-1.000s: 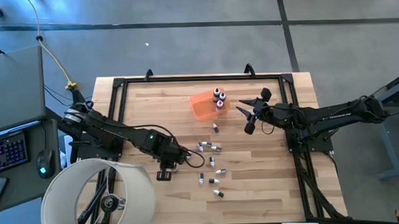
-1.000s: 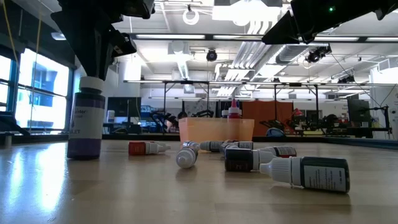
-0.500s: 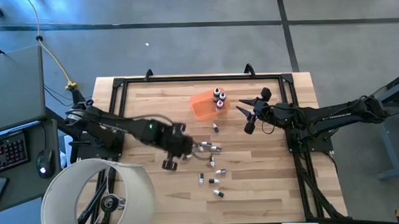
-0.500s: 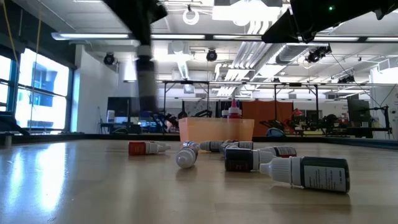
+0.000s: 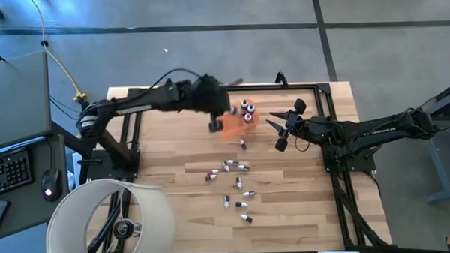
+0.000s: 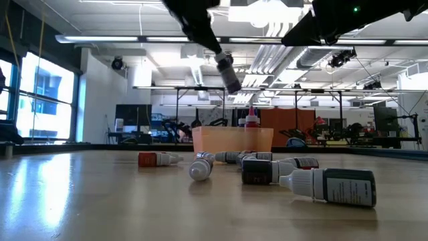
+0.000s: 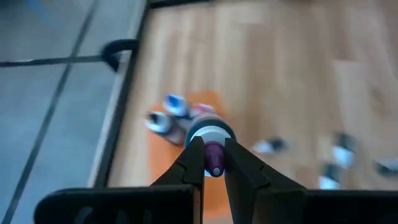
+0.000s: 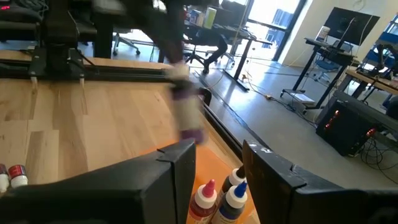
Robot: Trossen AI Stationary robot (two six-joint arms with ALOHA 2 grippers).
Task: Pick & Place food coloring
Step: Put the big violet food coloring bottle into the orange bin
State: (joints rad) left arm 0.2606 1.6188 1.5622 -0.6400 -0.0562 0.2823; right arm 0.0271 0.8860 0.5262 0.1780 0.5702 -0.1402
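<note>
My left gripper (image 5: 213, 121) is shut on a small purple jar (image 7: 214, 159) with a pale band and hovers over the orange tray (image 5: 226, 120) at the far middle of the table. In the low view the jar (image 6: 228, 73) hangs tilted, high above the tray (image 6: 233, 139). Three food coloring bottles (image 5: 246, 108) stand upright in the tray. Several more bottles (image 5: 234, 182) lie on their sides on the table's middle. My right gripper (image 5: 279, 133) is open and waits in the air to the right of the tray. My left gripper pinches the jar between its two fingers (image 7: 239, 163), on the purple end (image 7: 214, 163) next to the pale band (image 7: 210, 132). The fingers come from above, slanting down. The jar is lifted clear and hangs tilted below them.
A black frame (image 5: 134, 99) runs round the table's edges. A white lamp shade (image 5: 112, 220) stands over the near left corner. Bare wood (image 5: 165, 136) lies left of the tray, and also near the lying bottles (image 6: 328, 184).
My left gripper has lifted the purple jar from where it stood on the table's near-left part and has carried it up and toward the far edge and right, until it came over the orange tray. The jar, upright before, now hangs tilted. My right arm has kept still.
</note>
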